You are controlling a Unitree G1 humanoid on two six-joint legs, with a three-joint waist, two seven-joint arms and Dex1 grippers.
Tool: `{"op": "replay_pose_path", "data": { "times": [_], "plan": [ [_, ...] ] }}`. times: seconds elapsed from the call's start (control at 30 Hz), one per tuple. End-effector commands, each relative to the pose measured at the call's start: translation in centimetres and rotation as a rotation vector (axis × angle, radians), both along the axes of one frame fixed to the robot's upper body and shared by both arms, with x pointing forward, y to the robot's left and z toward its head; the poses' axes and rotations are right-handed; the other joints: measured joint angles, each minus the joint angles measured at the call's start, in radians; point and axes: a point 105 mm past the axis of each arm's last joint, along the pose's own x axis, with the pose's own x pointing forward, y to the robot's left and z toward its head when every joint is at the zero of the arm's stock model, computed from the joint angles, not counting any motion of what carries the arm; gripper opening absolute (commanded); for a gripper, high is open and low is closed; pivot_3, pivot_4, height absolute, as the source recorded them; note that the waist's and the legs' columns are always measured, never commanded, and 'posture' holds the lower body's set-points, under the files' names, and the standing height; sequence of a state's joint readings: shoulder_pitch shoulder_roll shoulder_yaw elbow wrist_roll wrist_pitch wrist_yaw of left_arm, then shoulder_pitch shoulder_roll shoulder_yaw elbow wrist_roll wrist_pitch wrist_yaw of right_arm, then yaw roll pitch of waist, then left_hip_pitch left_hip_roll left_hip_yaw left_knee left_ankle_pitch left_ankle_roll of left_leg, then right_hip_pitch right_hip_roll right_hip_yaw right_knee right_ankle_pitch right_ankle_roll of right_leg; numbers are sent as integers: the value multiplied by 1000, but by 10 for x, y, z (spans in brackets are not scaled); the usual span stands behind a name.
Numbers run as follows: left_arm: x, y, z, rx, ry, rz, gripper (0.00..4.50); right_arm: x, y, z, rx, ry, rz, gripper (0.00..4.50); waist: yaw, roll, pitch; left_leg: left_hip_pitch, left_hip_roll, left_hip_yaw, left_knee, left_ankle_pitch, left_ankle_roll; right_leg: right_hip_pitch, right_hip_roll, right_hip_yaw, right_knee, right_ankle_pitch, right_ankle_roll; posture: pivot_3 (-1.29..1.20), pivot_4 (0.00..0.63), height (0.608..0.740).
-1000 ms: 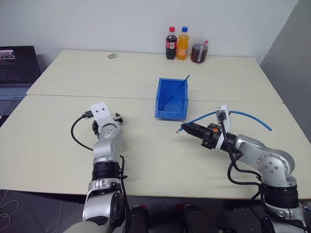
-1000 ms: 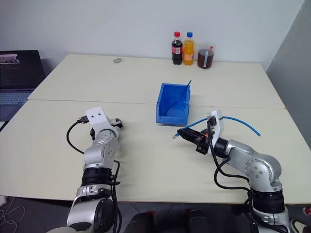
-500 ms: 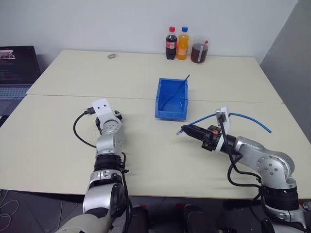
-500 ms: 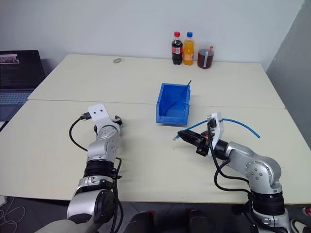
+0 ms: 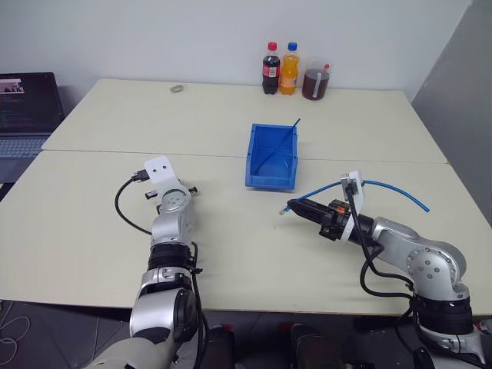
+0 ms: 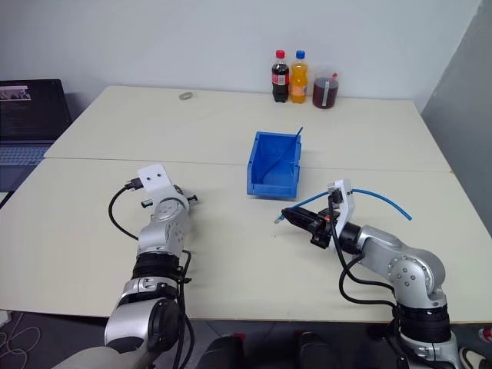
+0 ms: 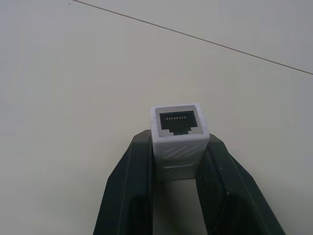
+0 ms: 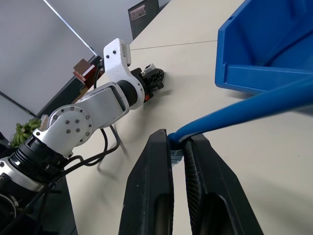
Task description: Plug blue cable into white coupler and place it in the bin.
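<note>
On the left, our left gripper (image 7: 178,196) has its fingers clamped on the white coupler (image 7: 179,132), socket facing outward, low over the table (image 5: 92,223). Mid-table, the blue bin (image 5: 272,157) waits beyond both arms. On the right, our right gripper (image 8: 178,147) pinches the blue cable (image 5: 388,184) near its plug. Both parts are in hand but well apart; mating and binning remain.
</note>
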State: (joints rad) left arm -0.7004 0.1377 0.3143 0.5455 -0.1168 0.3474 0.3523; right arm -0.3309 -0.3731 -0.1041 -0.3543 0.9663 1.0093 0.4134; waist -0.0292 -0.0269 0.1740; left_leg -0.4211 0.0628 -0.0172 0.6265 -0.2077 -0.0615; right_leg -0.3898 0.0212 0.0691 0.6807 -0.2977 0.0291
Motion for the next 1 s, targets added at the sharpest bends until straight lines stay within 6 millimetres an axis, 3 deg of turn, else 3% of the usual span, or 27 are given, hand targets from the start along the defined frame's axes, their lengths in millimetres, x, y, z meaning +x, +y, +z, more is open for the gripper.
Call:
{"op": "replay_pose_path", "data": {
  "times": [0.03,0.3,0.4,0.6,0.8,1.0],
  "plan": [
    [-9,-12,-3,22,-12,-170,825,-5,0,16,30,-71,7,46,-1,0,0,0,0,0,0,0,0,0,0,0,0,0,0,0,150,740],
    [-52,-16,-7,109,60,-635,820,-7,-5,16,13,-85,-8,45,-4,1,0,2,1,1,-1,0,0,0,0,1,1,0,-1,0,150,740],
    [-64,-39,12,212,26,-1008,819,-11,-3,15,-32,-111,16,44,-3,1,0,2,1,1,-1,0,0,0,0,0,1,0,0,0,150,740],
    [-91,-81,17,319,25,-1520,818,-17,3,12,-169,-213,84,44,0,1,1,1,0,1,-1,0,0,0,-2,0,-1,-1,0,0,150,740],
    [-103,-109,13,331,34,-1770,818,-24,9,8,-263,-300,145,44,-2,1,1,1,1,1,-1,0,0,-1,0,0,0,-2,-1,0,150,740],
    [-111,-121,2,367,95,-1934,818,-31,11,4,-326,-363,182,43,-3,1,1,1,1,1,-1,0,0,-1,0,0,0,-2,-1,0,150,740]
  ]
}}
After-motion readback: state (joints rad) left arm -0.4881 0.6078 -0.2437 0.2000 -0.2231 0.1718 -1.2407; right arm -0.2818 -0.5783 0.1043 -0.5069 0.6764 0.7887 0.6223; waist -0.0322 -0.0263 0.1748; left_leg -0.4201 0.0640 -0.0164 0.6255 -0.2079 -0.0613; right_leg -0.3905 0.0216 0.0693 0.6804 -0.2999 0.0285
